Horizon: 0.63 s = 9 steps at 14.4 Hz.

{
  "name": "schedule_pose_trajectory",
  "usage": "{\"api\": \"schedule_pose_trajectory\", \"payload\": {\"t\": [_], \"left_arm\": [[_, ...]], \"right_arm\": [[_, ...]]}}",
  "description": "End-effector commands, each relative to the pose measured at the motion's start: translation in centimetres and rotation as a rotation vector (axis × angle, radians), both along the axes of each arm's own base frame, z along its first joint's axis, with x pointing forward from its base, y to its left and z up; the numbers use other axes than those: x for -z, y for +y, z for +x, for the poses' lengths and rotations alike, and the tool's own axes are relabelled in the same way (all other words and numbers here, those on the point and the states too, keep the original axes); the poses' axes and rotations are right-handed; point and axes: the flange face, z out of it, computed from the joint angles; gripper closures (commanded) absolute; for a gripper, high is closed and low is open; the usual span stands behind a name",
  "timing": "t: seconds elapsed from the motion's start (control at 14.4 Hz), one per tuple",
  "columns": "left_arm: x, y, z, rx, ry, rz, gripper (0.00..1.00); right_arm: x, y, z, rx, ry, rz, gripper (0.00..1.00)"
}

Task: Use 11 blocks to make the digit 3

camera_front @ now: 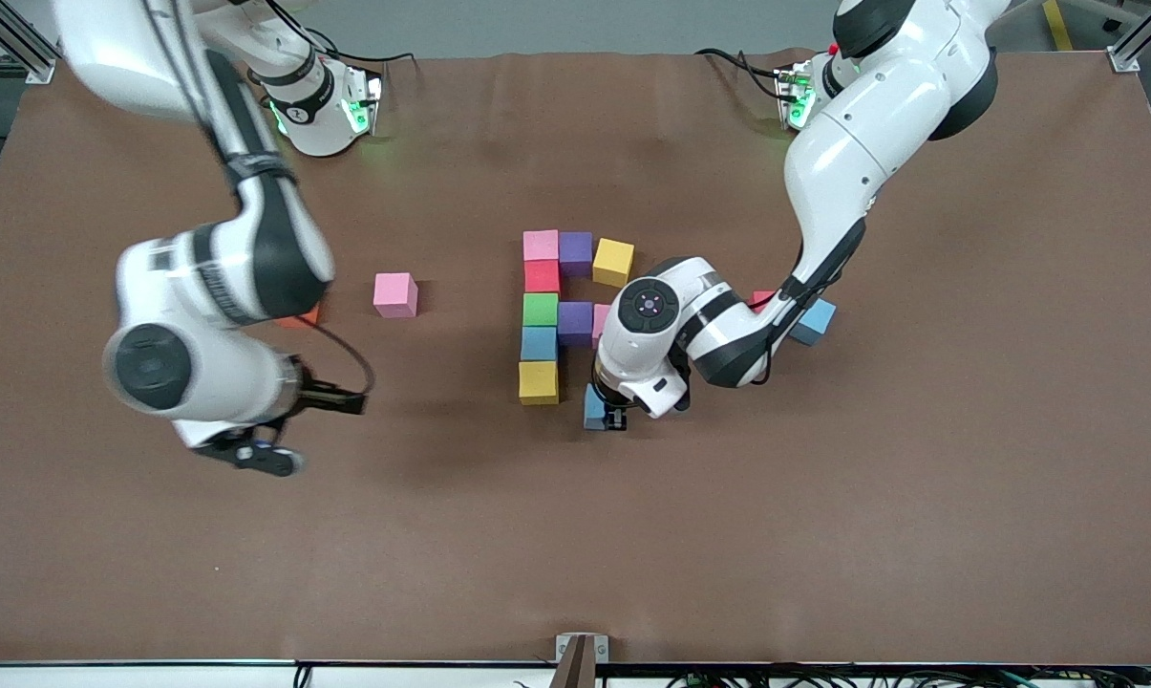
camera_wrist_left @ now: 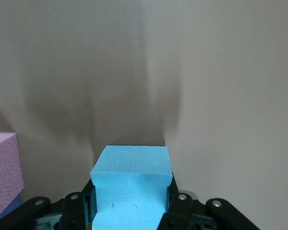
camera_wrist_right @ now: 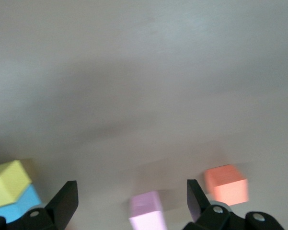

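Right gripper (camera_front: 331, 401): jaws spread wide, nothing between them, hanging over bare table toward the right arm's end; this arm is moving quickly. Orange cube (camera_front: 300, 316): mostly hidden under the right arm, not part of the figure. Lone pink block (camera_front: 395, 294): apart from the group, between the orange cube and the figure. Column of blocks, farthest to nearest: pink (camera_front: 541, 245), red (camera_front: 542, 276), green (camera_front: 540, 309), light blue (camera_front: 539, 343), yellow (camera_front: 538, 382), each touching the next. Purple block (camera_front: 575, 253): beside the top pink one. Second purple block (camera_front: 575, 322): beside the green one. Tilted yellow block (camera_front: 613, 262): just beside the upper purple block, not squared. Left gripper (camera_front: 613, 415): clamped on a light blue held block (camera_wrist_left: 132, 184), low over the table near the column's yellow end. Judged step: seating this block as the bottom bar; it should go down flush against the yellow end block, edges squared, fingers released only once it rests flat. Spare light blue block (camera_front: 814, 321): beside the left arm. Surface: brown matte table cover (camera_front: 823, 535), faintly creased, with grey floor and metal framing at the edges.
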Motion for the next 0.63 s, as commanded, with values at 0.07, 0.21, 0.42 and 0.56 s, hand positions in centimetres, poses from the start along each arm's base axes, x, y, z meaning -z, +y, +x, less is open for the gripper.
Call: {"api": "schedule_pose_trajectory", "payload": {"t": [0.07, 0.21, 0.42, 0.56], "left_arm": [[0.4, -1.9, -0.9, -0.001, 0.020, -0.025, 0.71], [0.8, -2.8, -1.8, 0.015, 0.026, -0.023, 0.70], [1.3, -3.3, -2.4, 0.024, 0.034, -0.021, 0.70], [1.6, -3.4, -2.5, 0.024, 0.039, -0.021, 0.70]], "right_arm": [[-3.4, -10.2, 0.0, -0.121, -0.024, 0.042, 0.00], [-5.3, -13.7, -0.2, -0.151, -0.048, 0.007, 0.00], [-9.6, -15.3, -1.9, -0.175, -0.051, -0.114, 0.00], [-11.8, -16.2, -3.2, -0.160, -0.040, -0.122, 0.00]]}}
